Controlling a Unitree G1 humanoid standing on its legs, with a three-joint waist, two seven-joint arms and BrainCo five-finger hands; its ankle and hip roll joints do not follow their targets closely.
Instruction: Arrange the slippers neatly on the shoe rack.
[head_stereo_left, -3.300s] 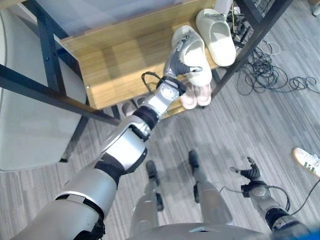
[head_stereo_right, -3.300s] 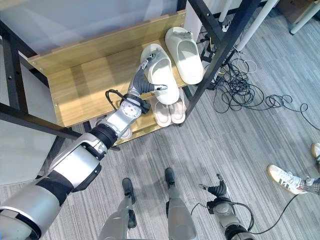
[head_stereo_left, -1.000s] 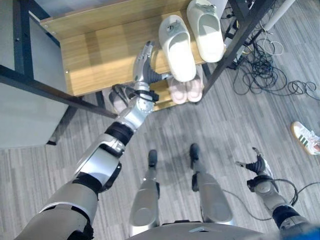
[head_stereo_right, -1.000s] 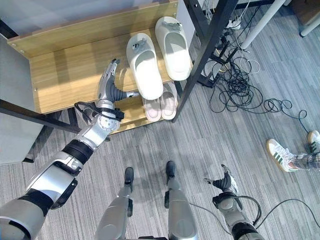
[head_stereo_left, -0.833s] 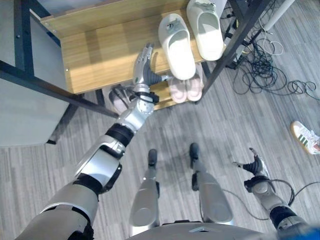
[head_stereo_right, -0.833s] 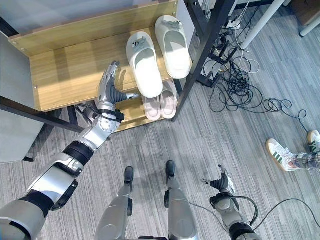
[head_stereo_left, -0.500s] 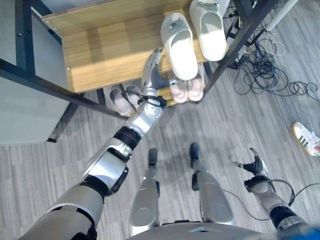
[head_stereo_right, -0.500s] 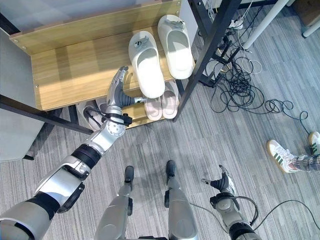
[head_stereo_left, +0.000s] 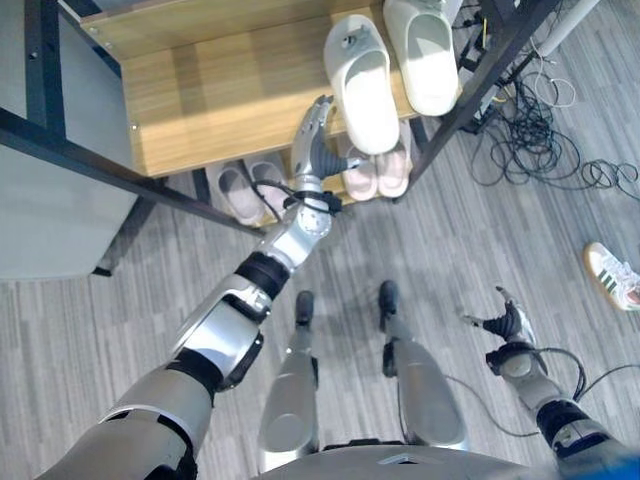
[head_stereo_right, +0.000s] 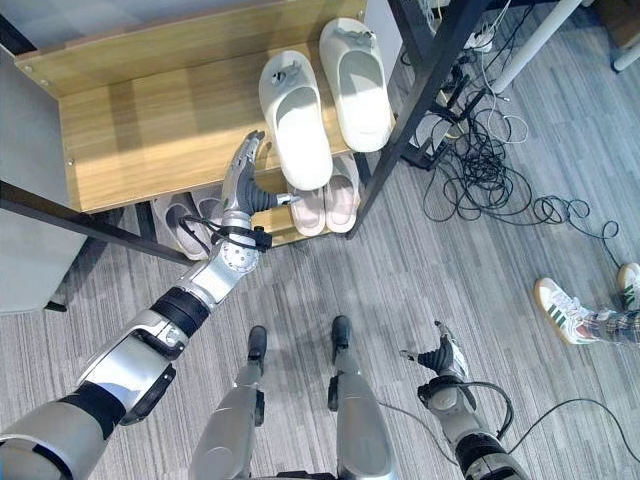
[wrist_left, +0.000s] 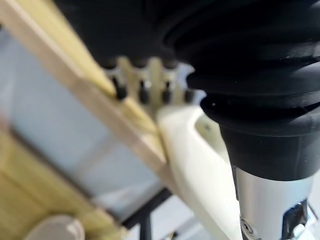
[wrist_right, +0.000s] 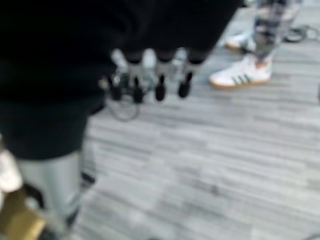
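Cream slippers (head_stereo_right: 295, 105) sit paired at the wooden shelf (head_stereo_right: 140, 130) right end, nearer one overhanging the front edge. Left hand (head_stereo_right: 243, 180), fingers straight, beside its heel; shelf bare leftward. Right hand (head_stereo_right: 440, 355) spread low over floor.

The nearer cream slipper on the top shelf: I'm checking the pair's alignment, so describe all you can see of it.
The nearer cream slipper is a smooth, foam-like slide with a broad strap. It lies sole-down on the wooden shelf, its heel overhanging the front edge, beside its mate, which sits further back. The open left hand is alongside, its thumb at the slipper's heel.
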